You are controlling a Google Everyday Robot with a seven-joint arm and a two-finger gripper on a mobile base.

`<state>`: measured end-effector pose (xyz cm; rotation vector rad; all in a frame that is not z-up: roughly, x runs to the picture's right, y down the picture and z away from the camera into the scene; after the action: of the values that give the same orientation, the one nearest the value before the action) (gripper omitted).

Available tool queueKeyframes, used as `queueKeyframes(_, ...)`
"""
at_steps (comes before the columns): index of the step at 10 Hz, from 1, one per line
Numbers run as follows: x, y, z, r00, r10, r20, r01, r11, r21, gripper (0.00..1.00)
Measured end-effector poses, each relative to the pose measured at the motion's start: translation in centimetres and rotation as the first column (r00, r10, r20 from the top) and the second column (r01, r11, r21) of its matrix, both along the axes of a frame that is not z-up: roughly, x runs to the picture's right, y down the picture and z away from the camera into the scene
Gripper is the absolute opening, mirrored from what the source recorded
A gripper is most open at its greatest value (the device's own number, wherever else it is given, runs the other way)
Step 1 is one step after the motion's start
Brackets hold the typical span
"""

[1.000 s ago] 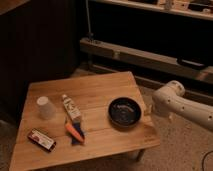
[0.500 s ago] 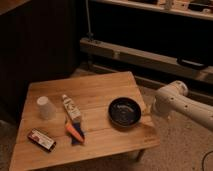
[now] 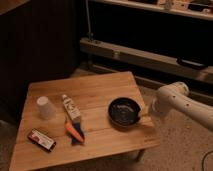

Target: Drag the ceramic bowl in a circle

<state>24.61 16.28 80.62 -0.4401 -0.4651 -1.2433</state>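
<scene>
Hardly anything has moved: my hand (image 3: 145,114) hangs open and empty at the rim of the ceramic bowl (image 3: 123,111), circle not yet begun.

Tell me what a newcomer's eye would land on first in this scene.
The white robot arm reaching in from the right, its gripper at the right rim of the dark ceramic bowl, near the right edge of the wooden table. Next, the upturned white cup at the table's left, pale against the wood.
</scene>
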Motion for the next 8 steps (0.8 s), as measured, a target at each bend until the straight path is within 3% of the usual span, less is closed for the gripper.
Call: queueKeyframes(8, -4.9, 1.2, 1.0, 0.989, -0.052, 0.141, 0.058, 0.9975, -0.04, 0.8)
